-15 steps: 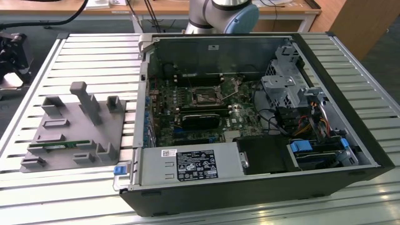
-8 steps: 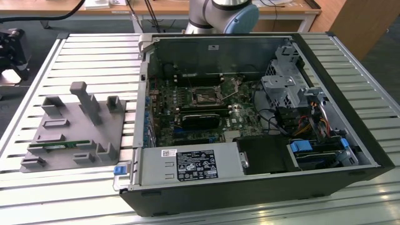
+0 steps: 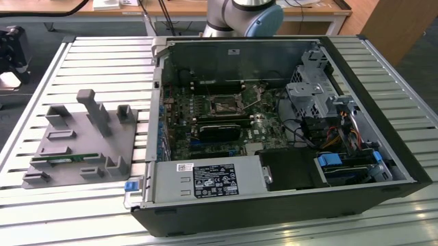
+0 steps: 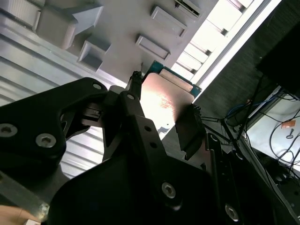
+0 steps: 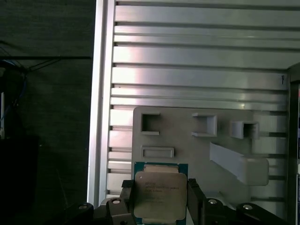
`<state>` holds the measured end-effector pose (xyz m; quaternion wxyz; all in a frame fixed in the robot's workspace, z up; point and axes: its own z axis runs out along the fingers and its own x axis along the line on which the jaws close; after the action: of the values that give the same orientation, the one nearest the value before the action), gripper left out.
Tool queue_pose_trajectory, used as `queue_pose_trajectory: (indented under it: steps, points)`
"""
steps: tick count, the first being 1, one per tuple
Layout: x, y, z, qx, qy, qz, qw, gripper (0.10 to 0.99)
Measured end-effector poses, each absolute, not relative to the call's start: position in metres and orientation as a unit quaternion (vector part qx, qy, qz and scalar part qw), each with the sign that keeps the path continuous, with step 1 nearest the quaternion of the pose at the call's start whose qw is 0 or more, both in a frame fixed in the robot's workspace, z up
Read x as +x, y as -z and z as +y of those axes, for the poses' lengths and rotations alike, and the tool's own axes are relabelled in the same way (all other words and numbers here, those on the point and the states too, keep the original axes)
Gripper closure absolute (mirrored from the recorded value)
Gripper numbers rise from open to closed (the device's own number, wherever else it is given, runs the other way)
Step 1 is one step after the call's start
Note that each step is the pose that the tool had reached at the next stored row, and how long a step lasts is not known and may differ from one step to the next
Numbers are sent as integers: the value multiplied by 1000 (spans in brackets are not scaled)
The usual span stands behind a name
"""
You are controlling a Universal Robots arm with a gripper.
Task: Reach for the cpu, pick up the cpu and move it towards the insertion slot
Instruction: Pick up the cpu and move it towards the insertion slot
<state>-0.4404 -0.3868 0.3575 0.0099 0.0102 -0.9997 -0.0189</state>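
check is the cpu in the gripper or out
In: fingers of the gripper grip two opposite edges of the cpu, over the grey block.

Desk [image 3: 82, 56]: a pale metal top of long parallel slats with grooves between them, seen in the exterior view and in both wrist views [image 5: 197, 61] [image 4: 28, 65].
Grey block [image 3: 82, 138]: a flat plastic plate with raised posts and pockets. It lies flat on the slats toward the exterior view's left.
Computer case [image 3: 274, 210]: a black tower lying on its side with the open side up, just beside the block; whether they touch cannot be told.
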Motion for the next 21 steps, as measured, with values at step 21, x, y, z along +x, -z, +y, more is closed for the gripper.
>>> queue_pose_trajectory:
  steps: [21]
  points:
    - [-440, -394, -383, 10, 19, -1000, 10, 545]
